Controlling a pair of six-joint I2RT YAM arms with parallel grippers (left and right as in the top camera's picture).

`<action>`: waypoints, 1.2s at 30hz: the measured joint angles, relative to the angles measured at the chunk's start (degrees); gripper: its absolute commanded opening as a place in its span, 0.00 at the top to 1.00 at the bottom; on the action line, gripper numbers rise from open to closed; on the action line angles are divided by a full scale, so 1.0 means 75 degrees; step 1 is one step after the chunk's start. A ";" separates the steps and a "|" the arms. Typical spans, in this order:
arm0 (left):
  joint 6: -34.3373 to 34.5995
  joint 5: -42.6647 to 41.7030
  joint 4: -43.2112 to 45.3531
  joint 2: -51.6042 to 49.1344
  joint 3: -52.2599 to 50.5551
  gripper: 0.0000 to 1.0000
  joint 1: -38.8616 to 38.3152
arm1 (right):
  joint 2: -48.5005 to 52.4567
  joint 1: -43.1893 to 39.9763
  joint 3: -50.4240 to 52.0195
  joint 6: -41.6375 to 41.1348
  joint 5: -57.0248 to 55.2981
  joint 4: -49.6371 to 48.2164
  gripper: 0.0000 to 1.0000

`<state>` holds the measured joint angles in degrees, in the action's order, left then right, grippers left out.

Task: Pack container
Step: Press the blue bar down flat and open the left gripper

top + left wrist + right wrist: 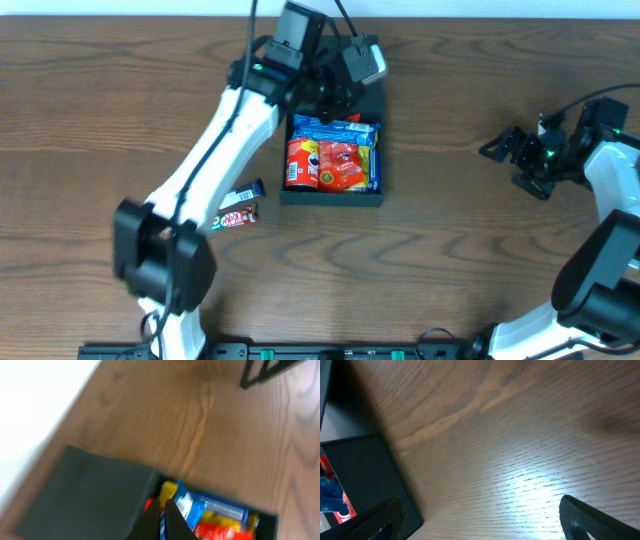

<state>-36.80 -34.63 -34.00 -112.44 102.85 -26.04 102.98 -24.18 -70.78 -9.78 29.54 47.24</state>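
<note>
Container [330, 198], far end hidden beneath left claw [162, 512], its gap closed; right claw [480, 505] wide, empty.

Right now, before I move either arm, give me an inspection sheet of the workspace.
Surface: wood-grain table, with a glare patch in the right wrist view.
Job's things: black container open, lid flap folded back; red, blue and yellow snack packets inside.
Clutter: two snack bars on the table outside the container, on the left arm's side.
Grippers: left gripper over the container's lid-side edge, shut; right gripper open, empty, over bare table off to the side.
Cables: black cables rise from the left arm; one more loops by the right arm.
Surroundings: white strip beyond the far table edge; nothing else seen.
</note>
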 measured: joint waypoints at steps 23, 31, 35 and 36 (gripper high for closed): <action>0.6199 -0.2098 0.1207 -0.1620 -0.0009 0.94 0.0533 | 0.0000 0.0000 0.0000 0.0396 -0.0003 -0.0032 0.01; 0.5085 -0.4511 -0.0093 -0.1609 -0.0012 0.94 0.0854 | -0.0003 0.0000 0.0000 0.0411 -0.0003 -0.0085 0.01; 0.4631 -0.4852 -0.0251 -0.1609 -0.0015 0.94 0.0784 | -0.0003 0.0000 0.0000 0.0411 -0.0003 -0.0085 0.01; 0.4567 -0.4908 -0.0259 -0.1609 -0.0015 0.94 0.0766 | -0.0003 0.0000 0.0000 0.0411 -0.0003 -0.0085 0.01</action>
<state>-2.55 -71.44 -35.94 -124.51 102.74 -20.29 102.96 -24.18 -70.78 -6.70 29.52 46.61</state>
